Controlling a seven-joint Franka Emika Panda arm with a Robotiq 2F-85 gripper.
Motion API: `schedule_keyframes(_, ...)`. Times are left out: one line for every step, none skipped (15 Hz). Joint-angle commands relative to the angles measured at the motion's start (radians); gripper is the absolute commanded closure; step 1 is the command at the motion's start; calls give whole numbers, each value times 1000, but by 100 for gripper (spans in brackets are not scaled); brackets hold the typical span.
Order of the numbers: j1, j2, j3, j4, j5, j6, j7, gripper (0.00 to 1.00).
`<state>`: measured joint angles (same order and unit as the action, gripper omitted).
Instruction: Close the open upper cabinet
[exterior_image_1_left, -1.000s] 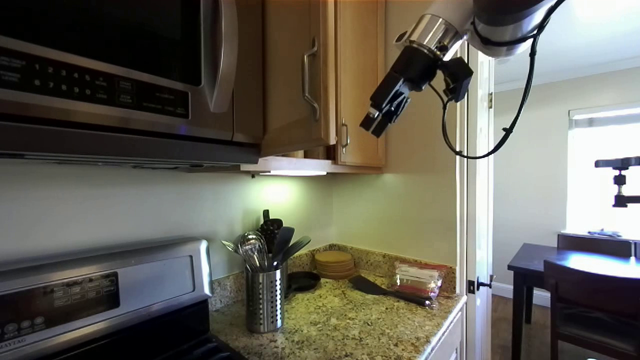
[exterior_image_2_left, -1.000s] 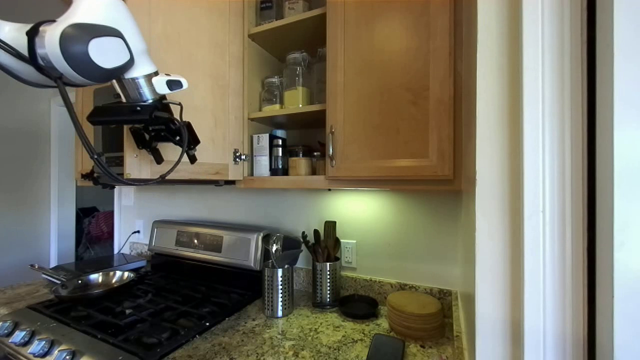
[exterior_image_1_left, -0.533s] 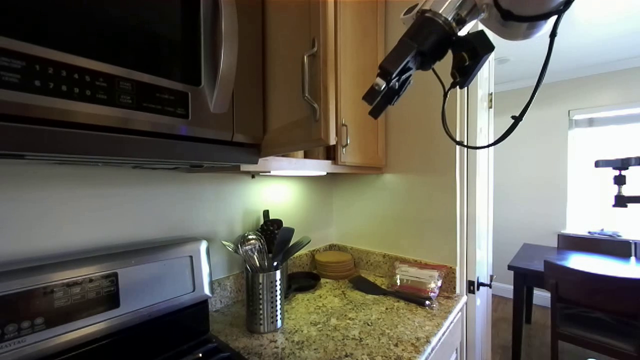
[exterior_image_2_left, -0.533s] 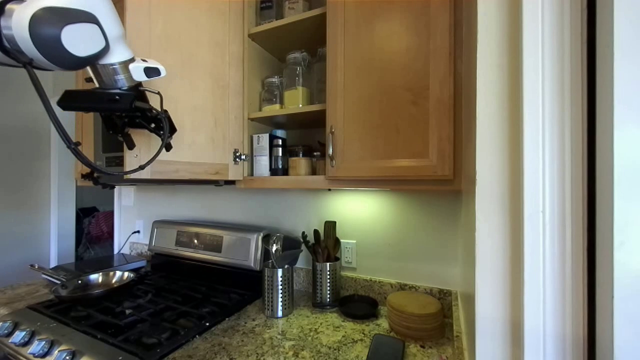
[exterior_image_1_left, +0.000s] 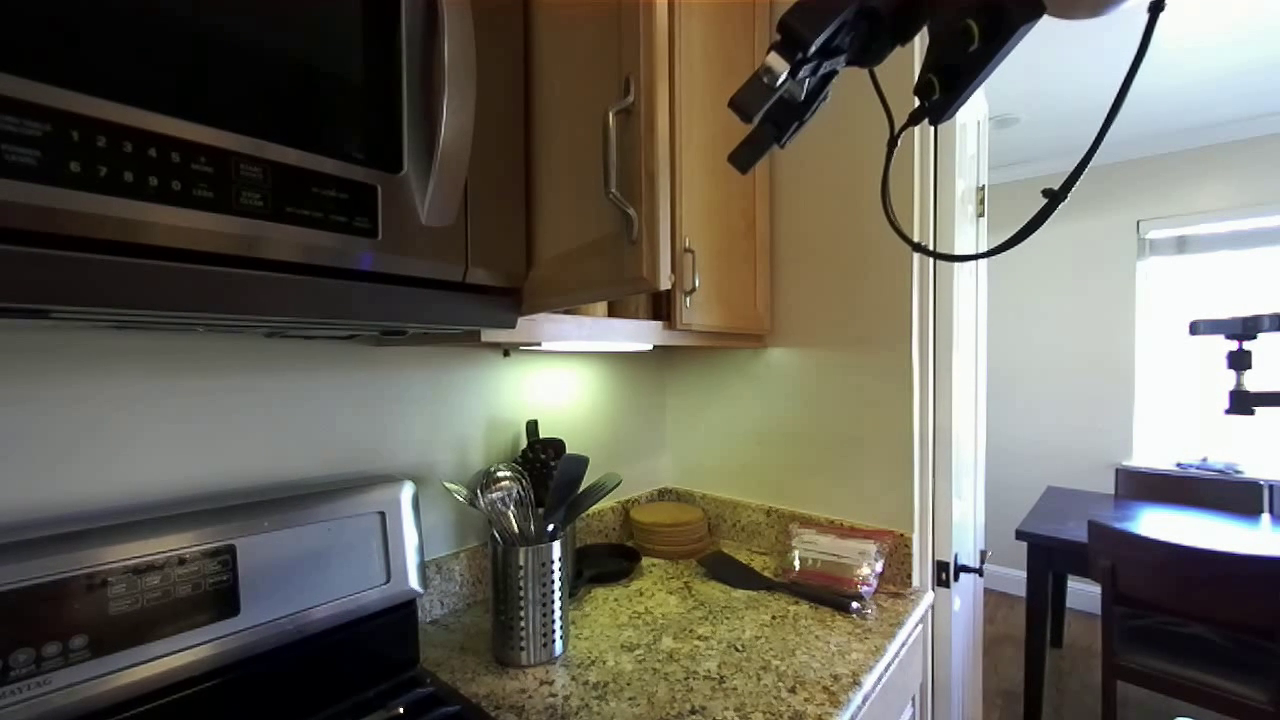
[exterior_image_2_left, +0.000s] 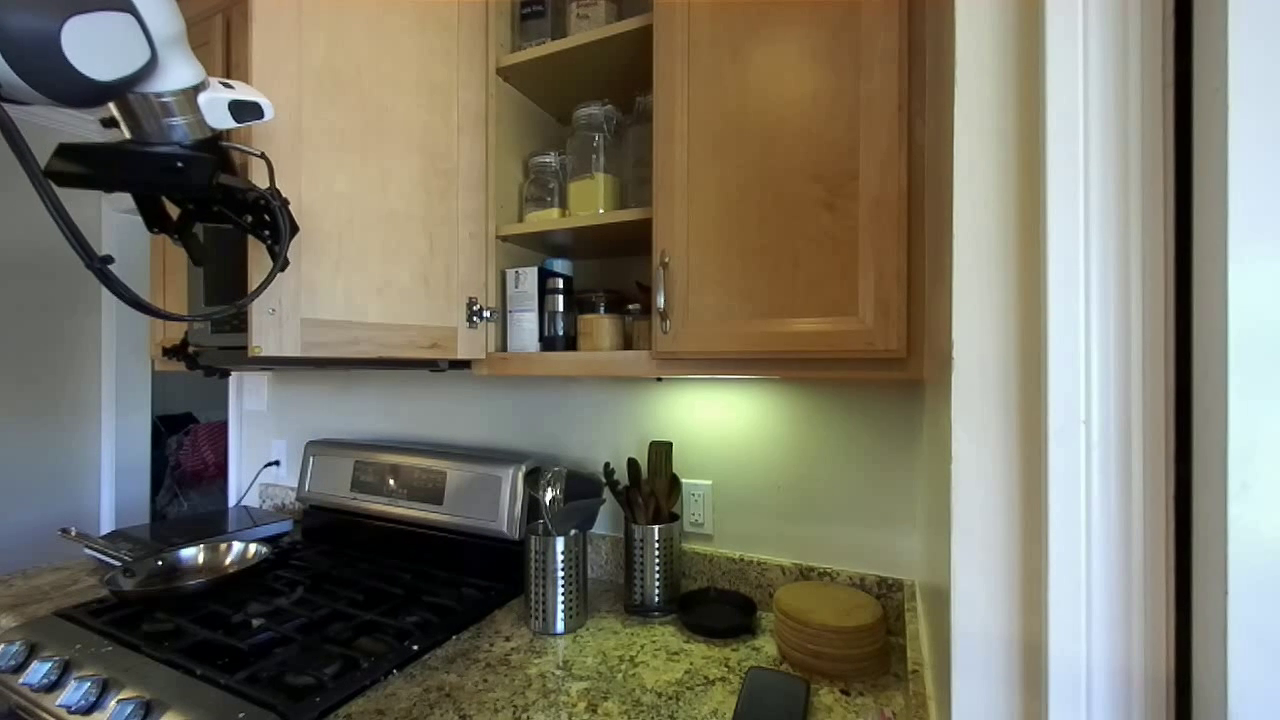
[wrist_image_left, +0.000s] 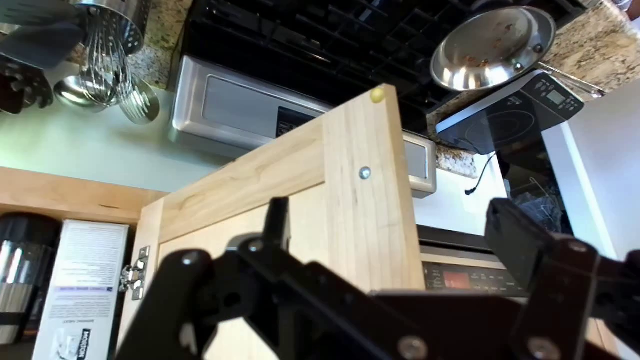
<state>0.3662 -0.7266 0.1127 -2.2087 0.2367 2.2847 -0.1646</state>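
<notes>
The upper cabinet's honey-coloured door stands open. Its outer face (exterior_image_1_left: 575, 150) with the silver bar handle (exterior_image_1_left: 622, 160) shows in an exterior view. Its pale inner face (exterior_image_2_left: 380, 180) shows in an exterior view, left of the exposed shelves (exterior_image_2_left: 575, 225). My gripper (exterior_image_2_left: 240, 255) is open and empty near the door's free edge; it also shows right of the door in an exterior view (exterior_image_1_left: 748, 132). In the wrist view my gripper (wrist_image_left: 387, 220) has one finger over the door's inner face (wrist_image_left: 360, 220) and the other past its free edge. Contact with the door is not visible.
The microwave (exterior_image_1_left: 440, 130) is beside the door. A closed cabinet door (exterior_image_2_left: 780, 180) is right of the shelves, which hold jars (exterior_image_2_left: 594, 165) and a white box (exterior_image_2_left: 521, 310). Below are the stove (exterior_image_2_left: 300, 620), a pan (exterior_image_2_left: 190, 568) and utensil holders (exterior_image_2_left: 557, 585).
My gripper has moved up in both exterior views, and leftward toward the door's free edge in an exterior view. The cabinet door has not moved.
</notes>
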Motion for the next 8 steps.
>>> schedule_keyframes(2, 14, 28, 14, 8, 49, -6, 0)
schedule_keyframes(2, 23, 36, 17, 8, 65, -2, 0)
schedule_keyframes(-2, 30, 46, 19, 3, 78, 5, 0)
schedule_keyframes(-7, 38, 58, 21, -2, 94, 14, 0)
schedule_keyframes(-4, 45, 62, 23, -1, 106, 14, 0)
schedule_keyframes(-13, 55, 76, 25, -11, 124, 26, 0)
schedule_keyframes(-14, 63, 82, 27, -14, 136, 31, 0)
schedule_keyframes(-16, 75, 91, 29, -18, 151, 37, 0)
